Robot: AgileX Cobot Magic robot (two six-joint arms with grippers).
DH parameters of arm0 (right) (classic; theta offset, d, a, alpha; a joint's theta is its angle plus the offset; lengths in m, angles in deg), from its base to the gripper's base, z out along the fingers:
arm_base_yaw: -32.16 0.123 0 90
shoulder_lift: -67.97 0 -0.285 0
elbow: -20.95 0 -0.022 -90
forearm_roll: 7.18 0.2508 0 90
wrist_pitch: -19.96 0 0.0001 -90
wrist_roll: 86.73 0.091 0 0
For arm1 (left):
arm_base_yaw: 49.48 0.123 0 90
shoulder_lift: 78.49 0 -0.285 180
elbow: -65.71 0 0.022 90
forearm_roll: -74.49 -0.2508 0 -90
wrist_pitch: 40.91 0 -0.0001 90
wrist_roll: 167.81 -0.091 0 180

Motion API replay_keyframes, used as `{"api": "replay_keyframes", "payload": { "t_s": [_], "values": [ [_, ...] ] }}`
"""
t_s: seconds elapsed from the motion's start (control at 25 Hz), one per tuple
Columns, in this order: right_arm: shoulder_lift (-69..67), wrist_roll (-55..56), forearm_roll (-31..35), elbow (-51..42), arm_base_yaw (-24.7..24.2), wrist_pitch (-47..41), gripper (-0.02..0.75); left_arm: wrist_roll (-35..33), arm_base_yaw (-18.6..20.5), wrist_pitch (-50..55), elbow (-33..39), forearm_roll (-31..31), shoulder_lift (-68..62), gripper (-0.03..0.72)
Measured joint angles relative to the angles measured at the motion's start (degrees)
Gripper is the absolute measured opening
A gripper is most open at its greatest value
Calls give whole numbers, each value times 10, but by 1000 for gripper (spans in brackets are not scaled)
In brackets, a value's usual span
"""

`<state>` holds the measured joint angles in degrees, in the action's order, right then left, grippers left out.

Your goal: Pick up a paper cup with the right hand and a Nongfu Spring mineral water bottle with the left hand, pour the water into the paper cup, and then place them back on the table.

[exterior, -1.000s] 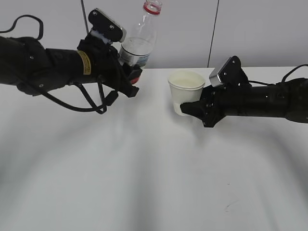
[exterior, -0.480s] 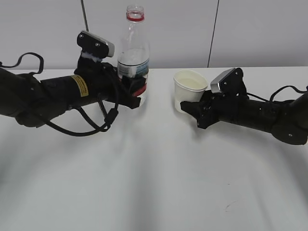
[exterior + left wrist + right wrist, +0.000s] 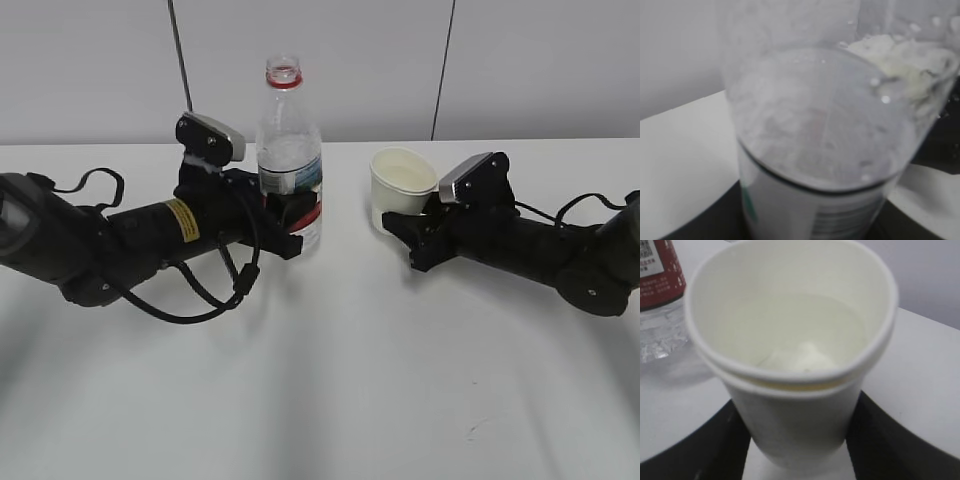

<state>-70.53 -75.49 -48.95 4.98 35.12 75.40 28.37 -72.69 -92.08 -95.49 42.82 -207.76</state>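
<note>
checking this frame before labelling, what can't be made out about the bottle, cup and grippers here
- Exterior view: part of the clear plastic red-labelled bottle, hidden behind the black left gripper fingertips.
- Exterior view: whether the bottle base touches the white table, masked by the gripper.
- Left wrist view: bottle label print, blurred.
- Right wrist view: the black right gripper fingertips, cut off behind the white paper cup.

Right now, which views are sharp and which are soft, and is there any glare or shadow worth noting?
Exterior view: sharp, evenly lit, soft shadows on the table below both arms. Left wrist view: the bottle fills the frame, blurred, droplets hazy. Right wrist view: the paper cup is slightly soft, no harsh glare.
</note>
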Motion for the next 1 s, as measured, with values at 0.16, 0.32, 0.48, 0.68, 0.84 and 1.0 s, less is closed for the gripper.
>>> {"api": "replay_keyframes", "payload": {
  "t_s": [0.16,0.32,0.48,0.68,0.84,1.0],
  "values": [
    [-1,-11,10,0,0,1,407,0,0,-13,0,-2,-24,298],
    [-1,-14,13,0,0,1,407,0,0,-14,0,-2,-35,298],
    [-1,-14,14,0,0,1,407,0,0,-23,0,-2,-35,298],
    [-1,-15,14,0,0,-10,407,0,0,-24,0,-2,-35,298],
    [-1,-15,15,0,0,-18,407,0,0,-21,0,-5,-35,298],
    [-1,-15,15,0,0,-18,407,0,0,-16,0,-9,-35,298]
  ]
}}
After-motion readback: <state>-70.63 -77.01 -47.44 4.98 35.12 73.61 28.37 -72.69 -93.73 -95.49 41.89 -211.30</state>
